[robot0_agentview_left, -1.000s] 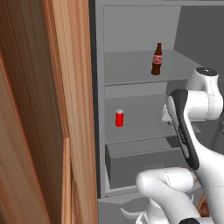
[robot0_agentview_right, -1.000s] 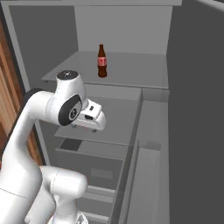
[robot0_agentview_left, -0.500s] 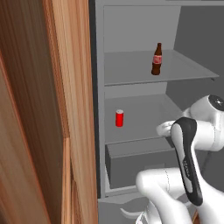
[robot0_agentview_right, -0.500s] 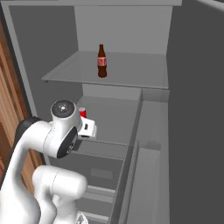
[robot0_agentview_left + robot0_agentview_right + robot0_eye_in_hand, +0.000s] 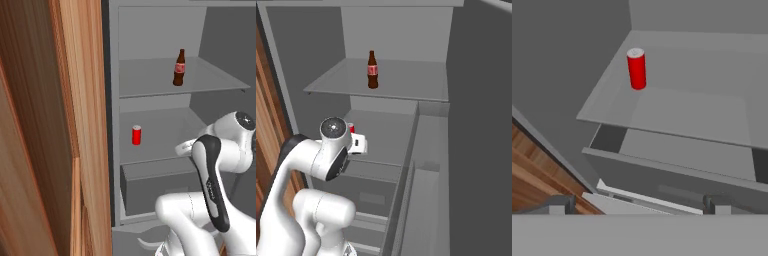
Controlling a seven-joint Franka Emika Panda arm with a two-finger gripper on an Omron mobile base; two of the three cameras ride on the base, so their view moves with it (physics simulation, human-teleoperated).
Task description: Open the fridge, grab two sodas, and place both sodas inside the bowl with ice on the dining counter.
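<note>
Two sodas are waiting in the fridge (image 5: 150,35); I am aiming my claw (image 5: 637,205) (fingers apart, empty) toward the can (image 5: 636,68).

A kitchen: open fridge (image 5: 150,30) with shelves beside wooden cabinet panels (image 5: 45,125).

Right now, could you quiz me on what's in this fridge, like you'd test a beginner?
1. True or false: the red can stands upright on the same shelf as the brown bottle.
2. Which sits higher in the fridge? A) the can B) the bottle C) the drawer
3. Fill in: in the hand view, the pincer holds ____.

Key: 1. False, the can is one shelf lower. 2. B. 3. Nothing; its tips are wide apart, short of the can.
</note>
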